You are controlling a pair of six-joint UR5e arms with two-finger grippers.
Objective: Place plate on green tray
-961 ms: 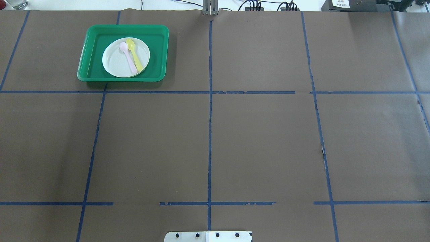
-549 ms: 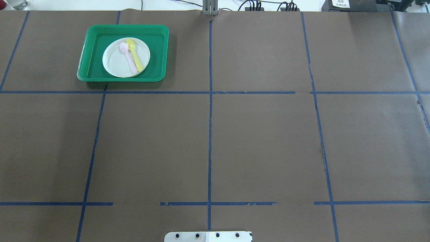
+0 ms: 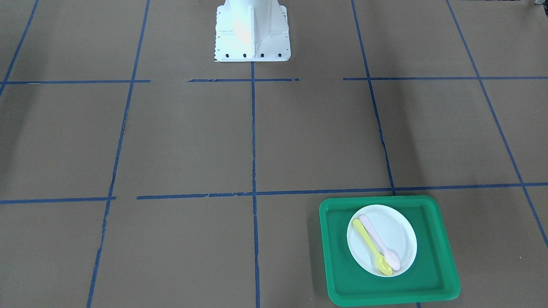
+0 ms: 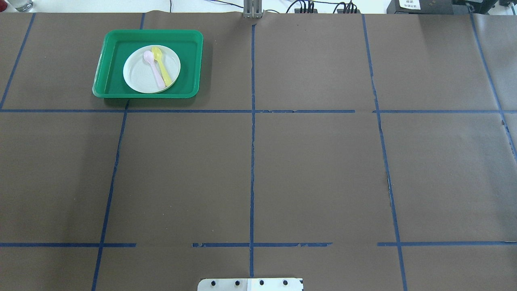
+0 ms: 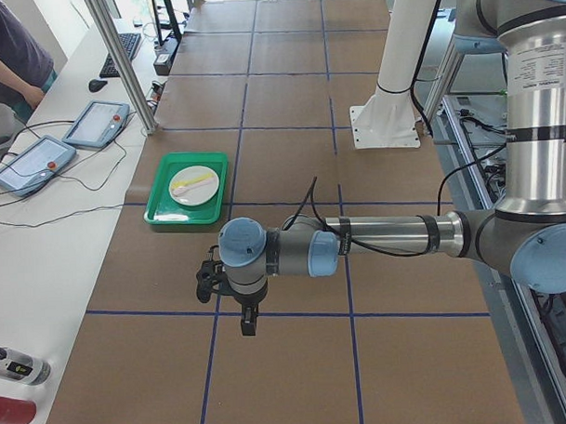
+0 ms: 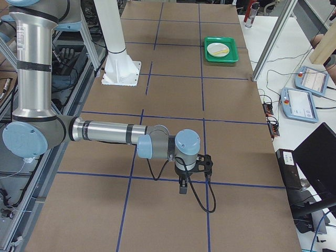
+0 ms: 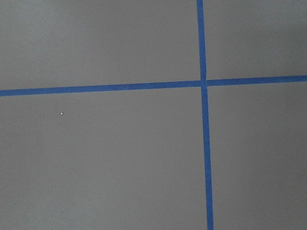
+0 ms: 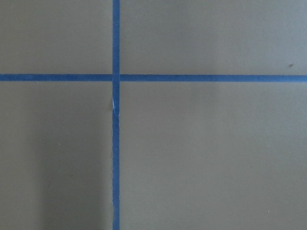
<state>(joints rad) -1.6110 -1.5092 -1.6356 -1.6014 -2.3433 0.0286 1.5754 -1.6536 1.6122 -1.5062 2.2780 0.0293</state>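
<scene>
Table [image 4: 307, 169]: covered in brown paper and marked off by blue tape lines [image 4: 252, 161].

Left arm [image 5: 386, 236]: reaches out low over the table. The left gripper [image 5: 248, 325] points down, well apart from the green tray and carries nothing visible. It shows in the side view only, so I cannot tell whether its jaws are parted or closed.

Right arm [image 6: 105, 131]: same posture. The right gripper [image 6: 181, 188] is farther from the green tray, toward the opposite end of the table. I cannot tell how its jaws stand.

Green tray [image 4: 190, 60]: lies flat on the table.

Plate [image 4: 139, 74]: white and round, resting inside the green tray, near its middle and within the rim on all sides.

Pink spoon [image 4: 155, 72] and yellow spoon [image 4: 163, 69]: lie side by side on the plate, within the green tray.

Finding: the placement appears complete. The plate is seated on the green tray and neither gripper is near it. Nothing of the task appears outstanding.
</scene>
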